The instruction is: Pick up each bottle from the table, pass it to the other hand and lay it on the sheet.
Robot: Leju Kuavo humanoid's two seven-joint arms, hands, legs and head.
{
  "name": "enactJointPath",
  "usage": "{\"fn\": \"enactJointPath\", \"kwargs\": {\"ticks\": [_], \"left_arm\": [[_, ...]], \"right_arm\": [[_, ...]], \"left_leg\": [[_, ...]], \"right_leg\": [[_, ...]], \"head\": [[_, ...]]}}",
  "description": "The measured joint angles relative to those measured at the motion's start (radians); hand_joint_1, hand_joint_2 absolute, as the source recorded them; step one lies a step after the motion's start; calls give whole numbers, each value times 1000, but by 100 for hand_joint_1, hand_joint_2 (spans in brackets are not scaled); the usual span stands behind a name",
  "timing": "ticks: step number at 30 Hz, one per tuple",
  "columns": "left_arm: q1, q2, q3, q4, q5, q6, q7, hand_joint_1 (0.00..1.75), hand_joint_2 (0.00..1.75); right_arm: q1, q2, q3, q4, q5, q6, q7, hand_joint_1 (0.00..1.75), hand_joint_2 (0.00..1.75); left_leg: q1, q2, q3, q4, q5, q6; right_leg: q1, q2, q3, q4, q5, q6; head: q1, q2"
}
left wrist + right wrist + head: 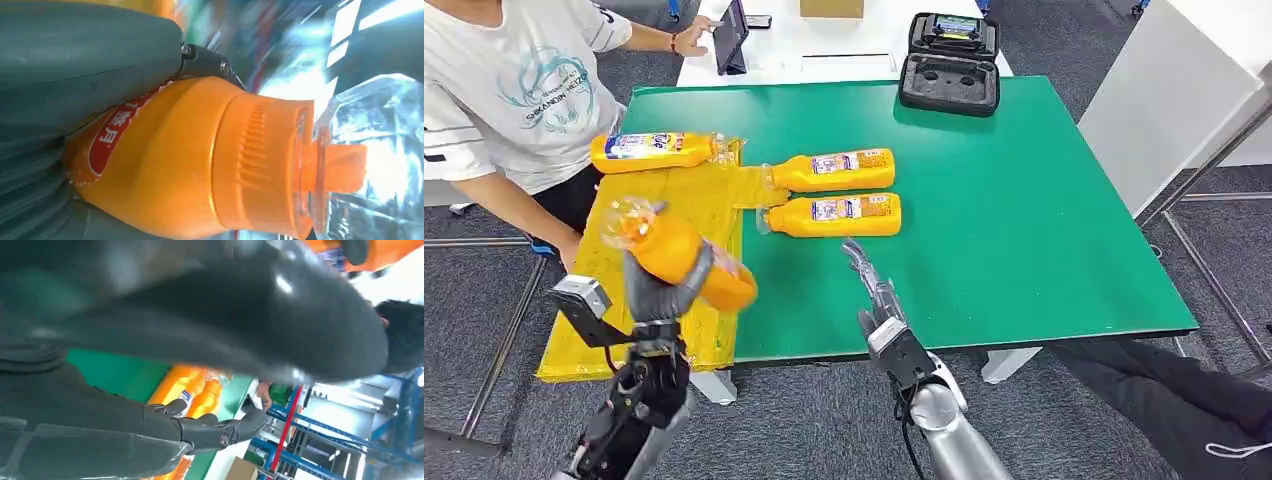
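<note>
Left hand [660, 290] grips an orange bottle [686, 258] above the yellow sheet [692, 200] at eight o'clock; its red label [111, 141] reads "月" in the left wrist view; right hand [873, 292] holds nothing, fingers straight.

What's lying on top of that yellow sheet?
One orange bottle lies on the yellow sheet at its far end. The left hand holds another bottle above it, hiding part of the sheet.

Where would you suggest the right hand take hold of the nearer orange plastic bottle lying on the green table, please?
Around the labelled middle of the nearer orange plastic bottle, coming down from above. It lies on its side on the green table with its cap toward the yellow sheet. The second bottle lies just behind it, so the space behind looks tight. The right hand, open, hovers nearby.
</note>
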State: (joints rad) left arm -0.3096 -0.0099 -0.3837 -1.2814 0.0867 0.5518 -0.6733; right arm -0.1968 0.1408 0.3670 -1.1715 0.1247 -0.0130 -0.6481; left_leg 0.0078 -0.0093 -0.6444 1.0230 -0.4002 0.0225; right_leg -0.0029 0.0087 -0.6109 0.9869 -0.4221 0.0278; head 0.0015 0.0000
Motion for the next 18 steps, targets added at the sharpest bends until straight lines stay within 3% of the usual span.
{"fn": "enactJointPath", "kwargs": {"ticks": [3,12,18], "left_arm": [[-51,24,45,0,-186,73,2,175,175],[-82,35,96,2,-253,104,6,175,175],[-105,47,165,22,-530,146,21,173,175]], "right_arm": [[12,-6,8,-21,-14,0,2,0,0],[23,-13,17,-43,-32,-3,-4,0,0],[22,-13,32,-46,-86,-15,-25,0,0]], "left_leg": [[0,0,0,0,0,0],[0,0,0,0,0,0],[0,1,0,0,0,0]], "right_leg": [[0,0,0,0,0,0],[0,0,0,0,0,0],[0,0,0,0,0,0]], "head": [[0,0],[0,0],[0,0]]}}
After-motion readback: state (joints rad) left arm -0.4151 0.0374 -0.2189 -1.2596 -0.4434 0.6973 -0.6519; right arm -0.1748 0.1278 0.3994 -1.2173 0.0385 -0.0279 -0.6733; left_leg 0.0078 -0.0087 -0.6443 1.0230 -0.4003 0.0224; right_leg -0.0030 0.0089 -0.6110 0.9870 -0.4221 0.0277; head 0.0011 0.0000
